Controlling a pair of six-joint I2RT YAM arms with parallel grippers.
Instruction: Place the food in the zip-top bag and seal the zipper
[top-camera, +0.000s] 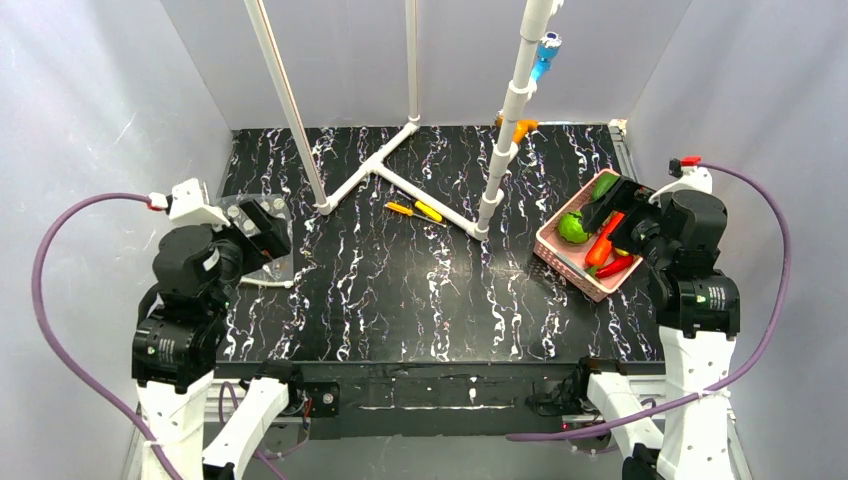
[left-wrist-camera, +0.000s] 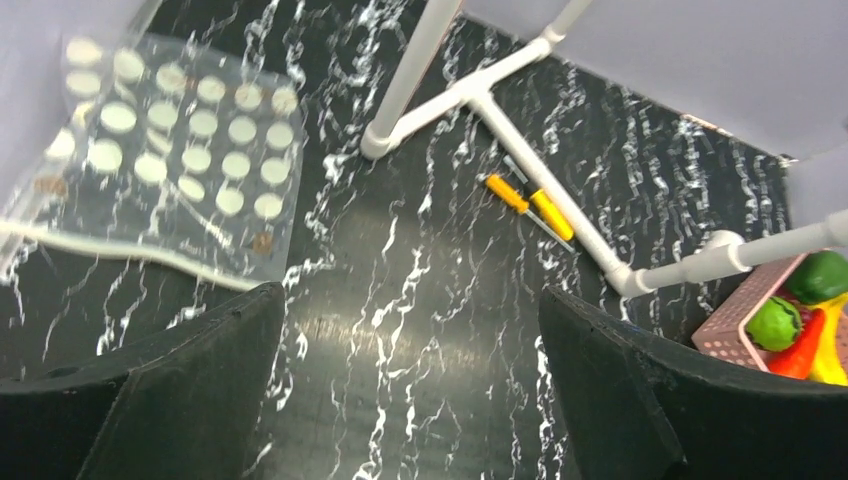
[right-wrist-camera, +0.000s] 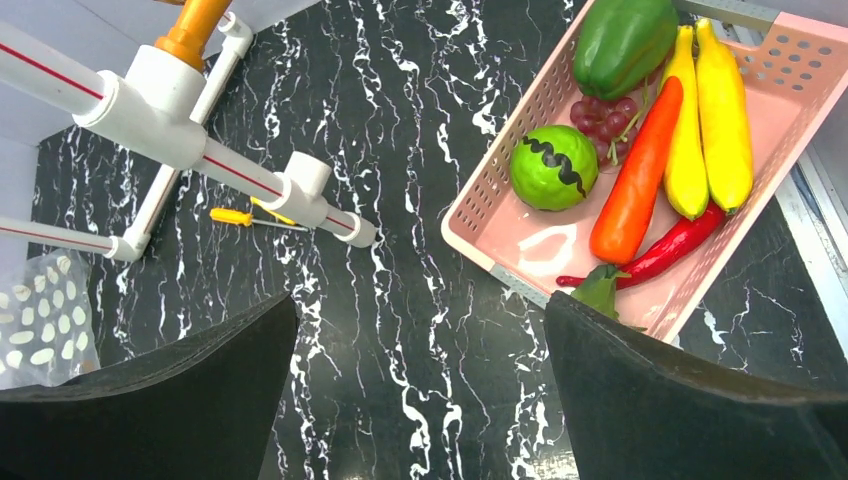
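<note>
The zip-top bag (left-wrist-camera: 170, 150), clear with white dots, lies flat at the table's left; its zipper (left-wrist-camera: 140, 258) runs along the near edge. My left gripper (left-wrist-camera: 412, 380) is open and empty, just right of the bag; in the top view the left gripper (top-camera: 262, 228) covers most of the bag (top-camera: 262, 268). The food lies in a pink basket (right-wrist-camera: 480, 200): a green pepper (right-wrist-camera: 620, 40), a green round fruit (right-wrist-camera: 553, 167), grapes (right-wrist-camera: 605, 108), a carrot (right-wrist-camera: 635, 180), bananas (right-wrist-camera: 705, 120) and a red pepper (right-wrist-camera: 670, 248). My right gripper (right-wrist-camera: 420, 390) is open and empty, above the basket's left side (top-camera: 615, 200).
A white pipe frame (top-camera: 400, 180) stands on the table's far middle, with upright pipes. Two small yellow and orange-handled tools (top-camera: 415, 210) lie beside it. The basket (top-camera: 560, 262) sits at the right edge. Grey walls close in both sides.
</note>
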